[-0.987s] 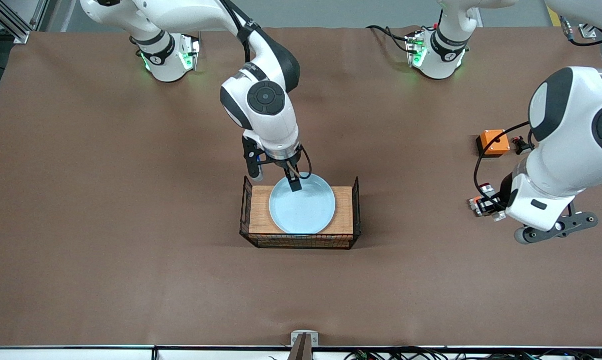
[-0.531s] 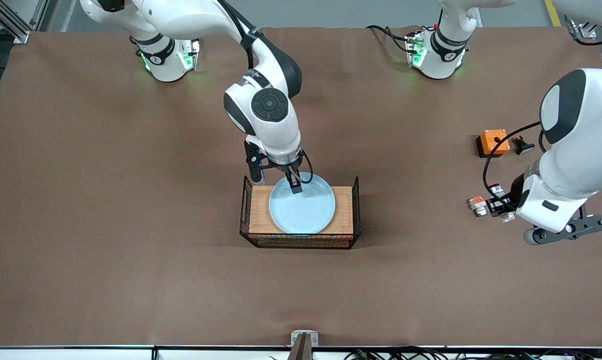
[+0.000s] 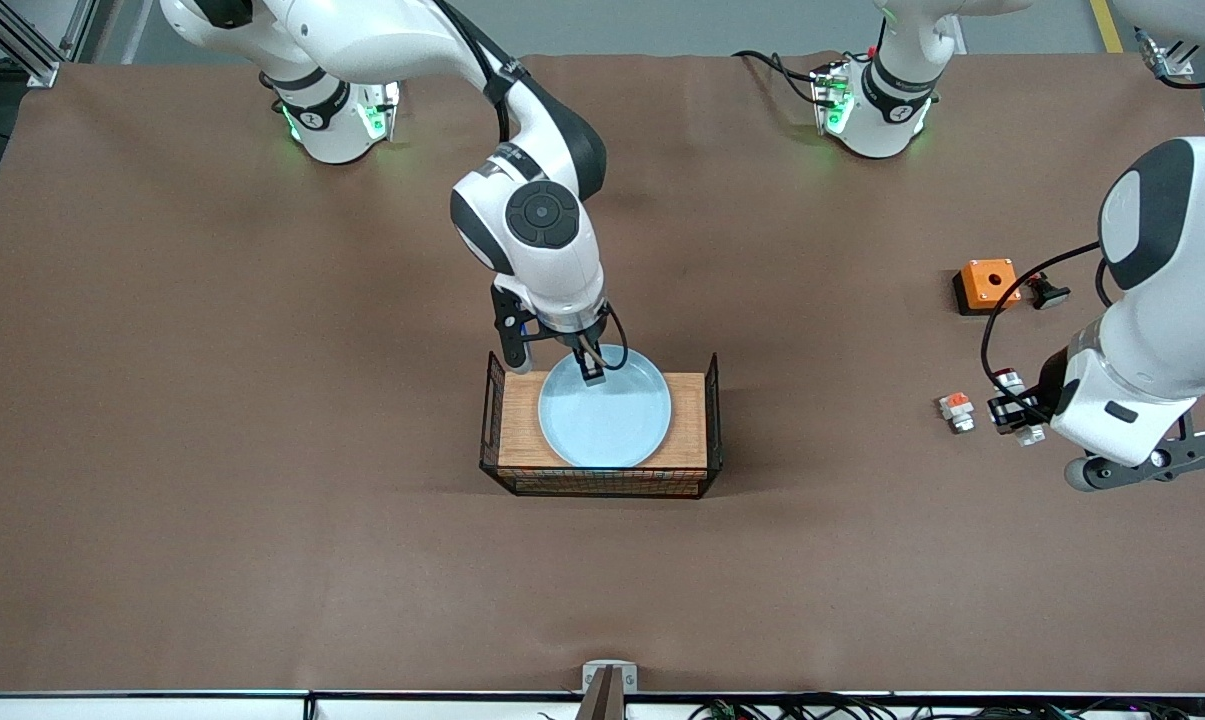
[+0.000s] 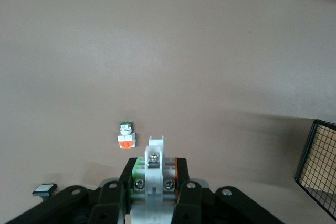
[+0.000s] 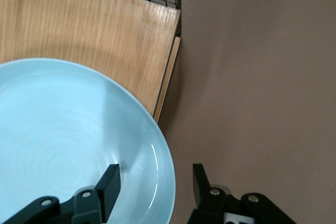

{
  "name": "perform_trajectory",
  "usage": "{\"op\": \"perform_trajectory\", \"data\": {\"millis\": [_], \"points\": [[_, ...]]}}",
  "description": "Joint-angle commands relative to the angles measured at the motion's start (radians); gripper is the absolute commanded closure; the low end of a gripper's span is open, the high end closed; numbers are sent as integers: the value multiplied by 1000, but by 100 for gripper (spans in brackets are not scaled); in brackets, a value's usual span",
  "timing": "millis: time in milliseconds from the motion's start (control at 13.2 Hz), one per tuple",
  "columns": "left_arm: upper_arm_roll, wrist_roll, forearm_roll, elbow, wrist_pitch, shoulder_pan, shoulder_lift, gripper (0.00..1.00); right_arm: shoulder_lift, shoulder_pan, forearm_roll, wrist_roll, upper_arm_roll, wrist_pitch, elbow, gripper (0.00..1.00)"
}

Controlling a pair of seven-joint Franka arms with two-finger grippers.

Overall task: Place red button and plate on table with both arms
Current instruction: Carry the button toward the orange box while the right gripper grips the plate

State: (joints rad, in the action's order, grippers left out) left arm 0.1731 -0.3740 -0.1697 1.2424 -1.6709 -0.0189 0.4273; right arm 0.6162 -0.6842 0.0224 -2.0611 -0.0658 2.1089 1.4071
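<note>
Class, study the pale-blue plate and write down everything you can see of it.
The plate is round, shallow and pale blue, with a raised rim and a smooth, glossy surface showing faint concentric rings. It holds nothing. It lies flat on the wooden top of the black wire rack, nearly spanning its depth. The right tool straddles the rim, fingers open: one finger is inside the plate, the other outside.

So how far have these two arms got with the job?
Nothing is set down yet. The left gripper is shut on the red button, up over the table by the white-grey block. The right gripper straddles the rim of the plate, fingers open, the plate on the rack. Left: grasp it, place both.
</note>
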Motion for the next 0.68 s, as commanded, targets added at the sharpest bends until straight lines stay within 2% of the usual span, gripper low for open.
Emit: {"op": "perform_trajectory", "data": {"millis": [0,304,607], "points": [[-1,32,12,23,7,14,-33,100,26,-18,63,-21,1,-7,-33,43],[0,40,15,25,7,14,-33,100,28,-20,65,-18,3,-7,-34,49],[5,40,15,26,8,28,-38,100,27,-20,67,18,3,-9,-40,70]]}}
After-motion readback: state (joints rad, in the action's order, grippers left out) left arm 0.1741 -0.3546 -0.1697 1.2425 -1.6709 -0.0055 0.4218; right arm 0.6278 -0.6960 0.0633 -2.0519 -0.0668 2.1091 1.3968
